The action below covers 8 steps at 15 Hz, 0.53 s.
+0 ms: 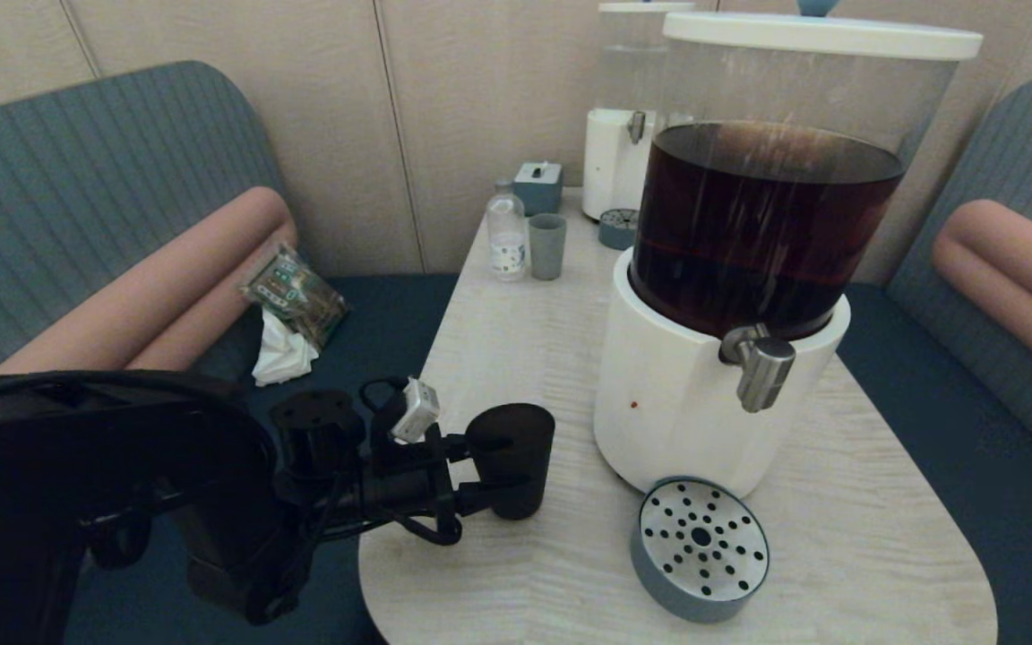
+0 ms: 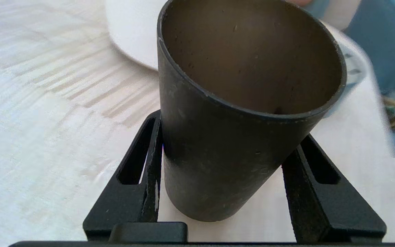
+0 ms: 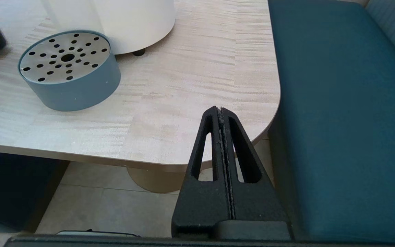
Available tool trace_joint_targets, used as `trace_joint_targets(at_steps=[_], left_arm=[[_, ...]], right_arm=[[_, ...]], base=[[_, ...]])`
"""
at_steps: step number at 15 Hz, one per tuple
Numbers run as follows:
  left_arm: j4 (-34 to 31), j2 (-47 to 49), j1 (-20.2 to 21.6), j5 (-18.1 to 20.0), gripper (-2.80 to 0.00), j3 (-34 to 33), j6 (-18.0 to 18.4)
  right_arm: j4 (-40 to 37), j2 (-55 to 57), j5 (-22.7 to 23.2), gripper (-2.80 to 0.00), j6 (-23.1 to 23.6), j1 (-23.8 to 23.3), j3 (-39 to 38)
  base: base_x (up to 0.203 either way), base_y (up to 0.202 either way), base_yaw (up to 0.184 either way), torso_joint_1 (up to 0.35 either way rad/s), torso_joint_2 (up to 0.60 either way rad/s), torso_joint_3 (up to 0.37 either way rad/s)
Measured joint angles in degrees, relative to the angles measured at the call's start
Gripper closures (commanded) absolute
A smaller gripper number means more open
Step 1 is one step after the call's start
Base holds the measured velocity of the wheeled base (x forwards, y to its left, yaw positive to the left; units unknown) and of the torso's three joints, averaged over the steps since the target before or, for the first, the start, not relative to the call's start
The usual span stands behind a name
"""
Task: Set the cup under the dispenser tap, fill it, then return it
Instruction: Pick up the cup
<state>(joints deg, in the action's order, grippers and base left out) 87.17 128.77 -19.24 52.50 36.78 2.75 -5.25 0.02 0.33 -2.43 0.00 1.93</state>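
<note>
The matte black cup (image 1: 516, 448) stands at the table's front left, left of the dispenser's white base (image 1: 668, 403); whether it rests on the table or hangs just above it does not show. My left gripper (image 1: 507, 463) comes in from the left and is shut on the cup. In the left wrist view a finger presses each side of the empty cup (image 2: 218, 154), low on its wall, within the left gripper (image 2: 230, 128). The steel dispenser tap (image 1: 760, 363) juts from the base, well to the right of the cup. My right gripper (image 3: 220, 109) is shut and empty, low by the table's front right corner.
A round grey-blue drip tray (image 1: 700, 546) with a perforated steel top lies below the tap. At the back stand a grey-blue cup (image 1: 547, 246), a small bottle (image 1: 507, 231), a tissue box (image 1: 538, 186) and a clear-liquid dispenser (image 1: 623, 134). Blue benches flank the table (image 1: 838, 502).
</note>
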Motion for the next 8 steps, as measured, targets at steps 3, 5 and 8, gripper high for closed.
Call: trace_joint_targets(at_steps=[3,5,8], left_arm=[[0.01,-5.80,-0.24,-0.17,0.00,-4.56,-1.37],[0.01,-10.77,-0.28,-1.49,0.00,-8.54,-1.97],[0.06,-17.32,-1.00,-2.94,0.00,-12.12,-4.52]], right_arm=[[0.02,0.00,-0.02,0.00,0.00,0.00,0.00],[0.00,0.00,-0.03,0.00,-0.01,0.00,0.00],[0.02,0.00,0.00,0.00,0.00,0.00,0.00]], base=[[0.000,0.000,0.000,0.000,0.00,0.000],[0.000,0.000,0.000,0.000,0.00,0.000],[0.000,0.000,0.000,0.000,0.00,0.000]])
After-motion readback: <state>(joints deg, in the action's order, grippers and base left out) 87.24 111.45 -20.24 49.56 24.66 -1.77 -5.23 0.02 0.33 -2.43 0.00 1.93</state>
